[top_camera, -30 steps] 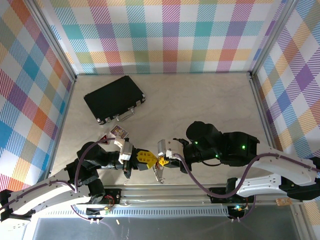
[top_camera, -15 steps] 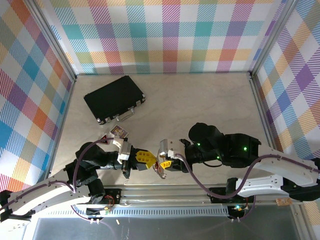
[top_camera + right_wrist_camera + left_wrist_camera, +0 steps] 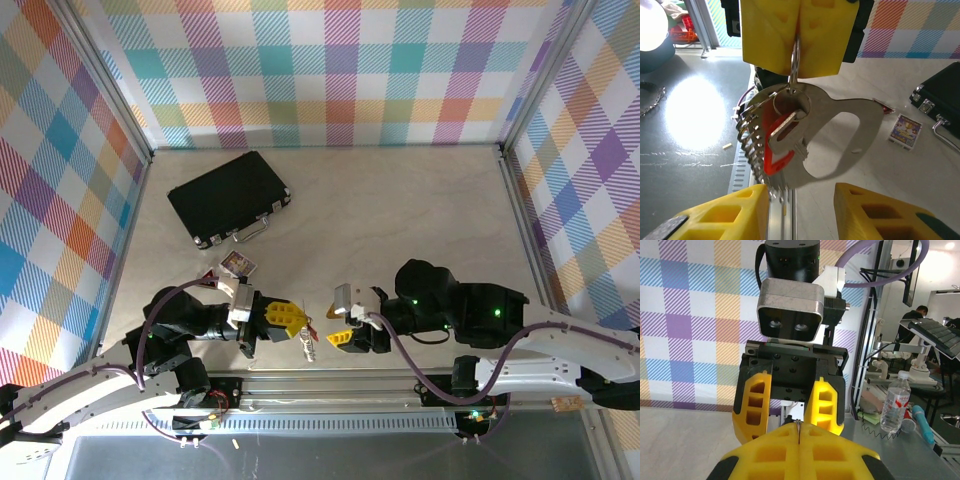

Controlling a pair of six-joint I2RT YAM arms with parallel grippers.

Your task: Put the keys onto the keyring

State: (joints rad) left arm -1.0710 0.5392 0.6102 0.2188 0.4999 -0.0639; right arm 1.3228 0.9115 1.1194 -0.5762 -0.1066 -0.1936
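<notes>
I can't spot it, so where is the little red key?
In the right wrist view, the red key hangs mid-frame against the keyring, both dangling from the shut left gripper just above.

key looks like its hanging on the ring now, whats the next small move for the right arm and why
Probably ease the right gripper back, away from the hanging metal. Its jaws stand open and touch nothing, while the red key appears to hang with the keyring from the left gripper, which is shut on the thin ring. Nothing there seems to need the right arm's hold.
</notes>
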